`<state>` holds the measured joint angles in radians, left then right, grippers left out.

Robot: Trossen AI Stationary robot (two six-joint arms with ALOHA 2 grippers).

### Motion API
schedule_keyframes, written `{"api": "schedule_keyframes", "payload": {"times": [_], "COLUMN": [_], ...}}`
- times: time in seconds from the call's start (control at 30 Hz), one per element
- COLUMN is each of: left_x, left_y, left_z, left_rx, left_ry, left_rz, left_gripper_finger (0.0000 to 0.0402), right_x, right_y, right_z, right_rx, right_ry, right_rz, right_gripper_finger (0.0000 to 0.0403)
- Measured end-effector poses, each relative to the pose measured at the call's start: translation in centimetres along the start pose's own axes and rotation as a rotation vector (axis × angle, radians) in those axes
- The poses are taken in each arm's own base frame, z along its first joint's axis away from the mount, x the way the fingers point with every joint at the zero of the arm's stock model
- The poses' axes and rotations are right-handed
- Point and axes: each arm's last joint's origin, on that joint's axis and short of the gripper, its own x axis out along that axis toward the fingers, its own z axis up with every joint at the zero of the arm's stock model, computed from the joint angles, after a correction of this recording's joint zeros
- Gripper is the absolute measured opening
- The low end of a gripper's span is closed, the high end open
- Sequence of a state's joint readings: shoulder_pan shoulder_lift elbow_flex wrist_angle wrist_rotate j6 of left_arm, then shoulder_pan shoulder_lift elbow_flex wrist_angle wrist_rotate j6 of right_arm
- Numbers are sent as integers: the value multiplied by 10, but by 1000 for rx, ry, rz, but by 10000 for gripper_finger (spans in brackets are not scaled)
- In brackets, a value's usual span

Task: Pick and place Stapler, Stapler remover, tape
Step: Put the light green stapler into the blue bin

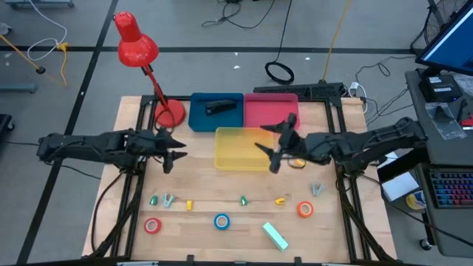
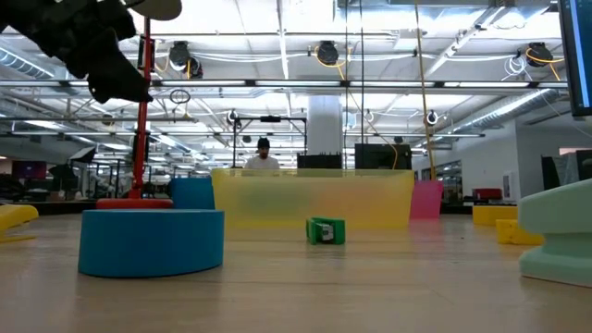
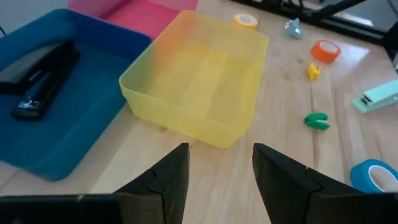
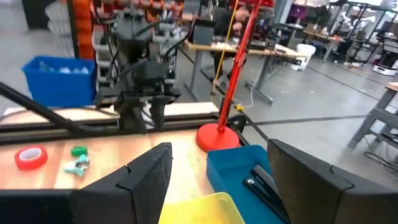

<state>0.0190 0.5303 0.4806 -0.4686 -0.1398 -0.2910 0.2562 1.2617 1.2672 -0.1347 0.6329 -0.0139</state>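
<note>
A black stapler (image 1: 218, 108) lies flat in the blue bin (image 1: 198, 118). A mint stapler (image 1: 275, 235) lies on the table near its front edge. Red tape (image 1: 152, 225), blue tape (image 1: 222, 220), orange tape (image 1: 305, 209) and yellow tape (image 1: 297, 163) lie flat on the wood. Small staple removers, green (image 1: 243, 199), grey (image 1: 316, 189) and yellow (image 1: 188, 205), are scattered between them. My left gripper (image 3: 221, 174) hovers open left of the yellow bin (image 3: 199, 81). My right gripper (image 4: 221, 168) hangs open over that bin's right edge (image 1: 267, 148). Both are empty.
A pink bin (image 1: 270, 111) stands behind the yellow one, beside the blue bin. A red desk lamp (image 1: 137, 44) has its base (image 1: 168, 114) at the far left corner. Black frame rails run along the table's sides. A person sits far off in the room (image 2: 264, 153).
</note>
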Motion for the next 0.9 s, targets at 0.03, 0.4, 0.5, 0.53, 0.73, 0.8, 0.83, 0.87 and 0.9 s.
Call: {"api": "schedule_keyframes", "payload": {"times": [0.03,0.4,0.5,0.53,0.73,0.8,0.83,0.87,0.9], "left_x": [-2,-16,-16,-15,-12,-11,-11,-11,-11], "left_y": [1,9,11,11,13,13,13,13,13], "left_z": [-3,-22,-28,-30,-36,-36,-36,-36,-36], "left_rx": [0,0,-2,-6,-29,-40,-43,-47,-50], "left_ry": [-6,-115,-124,-123,-110,-112,-112,-111,-111], "left_rz": [-2,-34,-36,-36,-15,-16,-16,-16,-16], "left_gripper_finger": [175,175,175,175,175,175,175,175,175], "right_x": [3,19,20,21,13,8,5,3,0], "right_y": [6,56,64,67,85,95,102,107,113], "right_z": [3,6,-2,-7,-39,-45,-48,-50,-52], "right_rx": [-3,201,346,396,649,704,724,742,764], "right_ry": [19,476,692,764,1311,1431,1470,1495,1509], "right_rz": [10,186,278,301,306,292,287,264,240], "right_gripper_finger": [254,254,252,250,225,216,213,210,208]}}
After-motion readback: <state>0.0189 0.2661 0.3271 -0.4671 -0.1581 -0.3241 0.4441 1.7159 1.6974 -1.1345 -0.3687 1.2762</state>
